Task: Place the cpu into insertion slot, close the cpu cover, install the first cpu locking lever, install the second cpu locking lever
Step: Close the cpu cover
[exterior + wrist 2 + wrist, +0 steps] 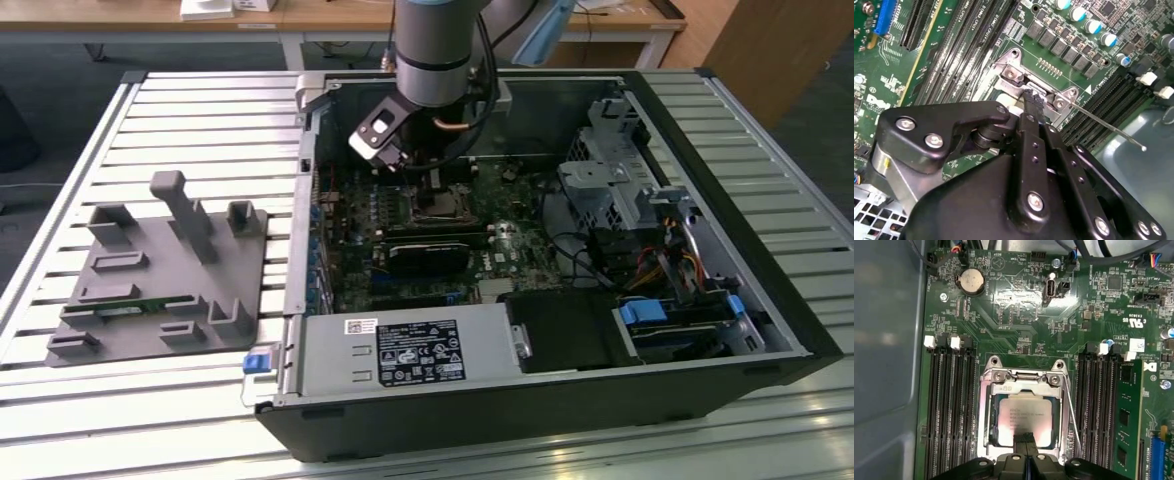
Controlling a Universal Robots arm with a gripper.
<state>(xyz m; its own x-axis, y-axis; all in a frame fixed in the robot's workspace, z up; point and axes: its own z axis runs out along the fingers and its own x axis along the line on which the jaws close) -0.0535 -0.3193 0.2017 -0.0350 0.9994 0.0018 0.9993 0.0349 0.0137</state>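
The cpu (pixel 1021 415), pale and silvery, lies flat in the insertion slot (pixel 437 205) on the green board. The silvery cpu cover (pixel 1021 383) is down over it, framing the chip through its window. My gripper (pixel 1025 439) is shut with nothing between its fingers. Its ridged tips (pixel 1033 100) rest at the cover's edge, at the side away from the hinge screws in the first wrist view. One thin wire locking lever (pixel 1072 415) slants away from the socket's side. Its free end (pixel 1143 147) hangs over the memory slots.
Black memory slots (pixel 949 410) flank the socket, with a green memory stick (pixel 1126 420) on one side. A coin battery (pixel 970 280) sits farther off. In the case are a black card (pixel 434 255), power supply (pixel 400 355) and drive cage (pixel 614 180). A grey fixture (pixel 160 270) lies on the slatted table.
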